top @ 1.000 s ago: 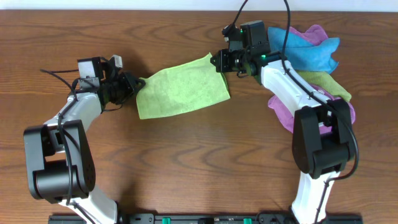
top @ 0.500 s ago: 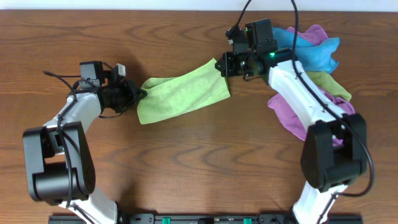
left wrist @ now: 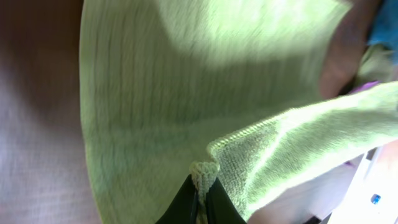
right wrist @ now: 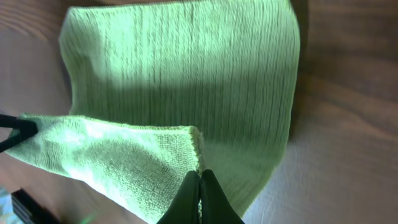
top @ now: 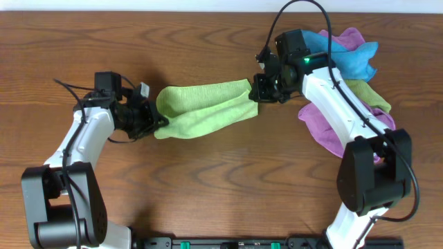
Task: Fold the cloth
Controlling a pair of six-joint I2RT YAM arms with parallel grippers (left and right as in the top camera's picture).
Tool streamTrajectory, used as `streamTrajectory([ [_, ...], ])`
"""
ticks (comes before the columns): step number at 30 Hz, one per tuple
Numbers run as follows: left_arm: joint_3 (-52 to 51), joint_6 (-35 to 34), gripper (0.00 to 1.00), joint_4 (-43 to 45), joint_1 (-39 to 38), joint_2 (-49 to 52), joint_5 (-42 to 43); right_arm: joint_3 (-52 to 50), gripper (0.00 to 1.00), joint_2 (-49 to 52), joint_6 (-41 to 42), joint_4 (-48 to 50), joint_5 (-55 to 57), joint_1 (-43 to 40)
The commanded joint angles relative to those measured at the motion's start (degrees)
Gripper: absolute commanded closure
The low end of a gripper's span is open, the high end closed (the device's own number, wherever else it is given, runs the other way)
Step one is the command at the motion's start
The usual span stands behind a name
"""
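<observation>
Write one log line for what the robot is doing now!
phase: mid-fold | left gripper: shut on cloth corner | right gripper: shut on cloth corner

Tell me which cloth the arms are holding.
The lime cloth, pinched at each end by the arms' jaws; the blue cloth, purple cloth and olive cloth lie heaped aside, unheld.

The left arm (top: 86, 135) is extending from its base at 7 o'clock, wrist pointing toward 3 o'clock. The left gripper (top: 158, 120) is pinching a corner of the cloth (top: 204, 107), jaws pressed together. The right arm (top: 332, 97) is reaching from 5 o'clock up toward 1 o'clock, wrist turning toward 9 o'clock. The right gripper (top: 254, 88) is clamping the opposite corner, jaws pressed together.
</observation>
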Motion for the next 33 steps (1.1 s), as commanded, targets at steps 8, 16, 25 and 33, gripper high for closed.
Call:
streamTrajectory([
  [8, 0.7, 1.2, 0.94, -6.2, -1.4, -0.3, -4.5, 0.9, 0.99, -0.8, -1.2, -7.0, 1.7, -0.4],
  [16, 0.7, -2.3, 0.94, 3.3, -1.4, -0.3, -11.9, 0.9, 0.99, -0.8, -2.8, -1.1, 5.3, 0.0],
  [25, 0.7, -2.8, 0.94, 16.6, -3.7, -0.3, -18.1, 0.9, 0.99, -0.5, -5.6, 10.5, 5.4, 0.4],
  [33, 0.7, -1.1, 0.94, 25.4, -8.1, 2.6, -30.6, 0.9, 0.99, 3.6, -6.2, 17.7, 8.3, 1.2],
])
